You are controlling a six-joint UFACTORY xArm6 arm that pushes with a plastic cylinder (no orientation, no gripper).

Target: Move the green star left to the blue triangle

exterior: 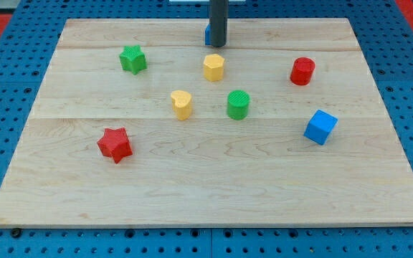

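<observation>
Board point(214, 201): pale wooden top, its near edge closest to the camera; no writing readable.
Rod: upright at 12 o'clock of the board, my tip point(218, 45) down beside a blue block point(208, 34), mostly hidden behind it, shape unclear.
Grip: none, bare rod, holding nothing.
Green star point(133, 59): at 9 o'clock of my tip, well apart.
Red star point(115, 145): at 8 o'clock of the board.

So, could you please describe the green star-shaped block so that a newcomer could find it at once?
Start at the pale wooden board and look to its upper left part. The green star-shaped block sits there alone, left of the yellow hexagonal block. The other green block, the green cylinder, is round and central; this one has points.
</observation>
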